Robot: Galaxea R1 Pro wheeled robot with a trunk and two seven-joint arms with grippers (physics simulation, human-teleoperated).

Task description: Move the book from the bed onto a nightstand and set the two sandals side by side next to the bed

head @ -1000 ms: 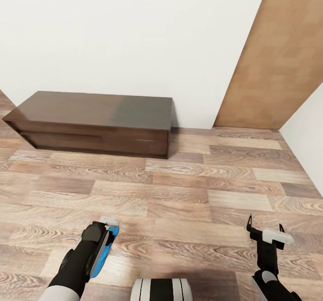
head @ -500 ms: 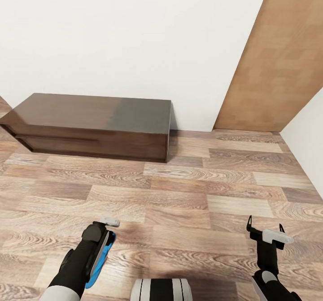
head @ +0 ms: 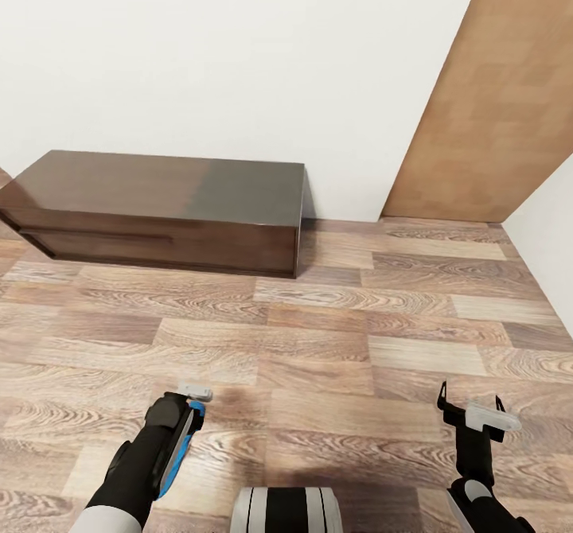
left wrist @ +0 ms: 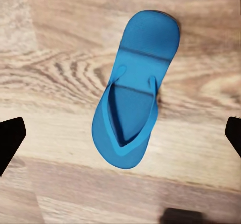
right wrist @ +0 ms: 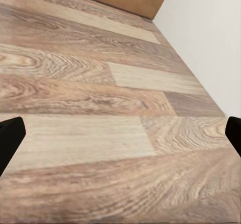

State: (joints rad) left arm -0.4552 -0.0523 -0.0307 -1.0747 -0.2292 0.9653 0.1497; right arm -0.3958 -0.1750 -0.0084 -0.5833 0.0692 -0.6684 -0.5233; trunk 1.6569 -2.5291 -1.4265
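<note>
In the head view, the left gripper is hanging low over the wood-plank floor at the lower left of the frame, and a strip of blue sandal is peeking out along the arm's right edge. The right gripper is sitting at the lower right, its fingers spread and holding nothing. A long dark TV bench is standing against the white wall in the upper left; a brown door panel is filling the upper right.

In the left wrist view, the sandal is lying flat on the floor in the middle of the frame, strap side up, and the dark fingertips are showing at both side edges, well apart and clear of it, so this hand is released. To grasp it well, the operator is probably needing to lower straight down and close across the narrow waist, keeping the sole centred between the fingers.

In the right wrist view, bare planks are running toward a white wall at the upper right, with the fingertips wide at both edges.
</note>
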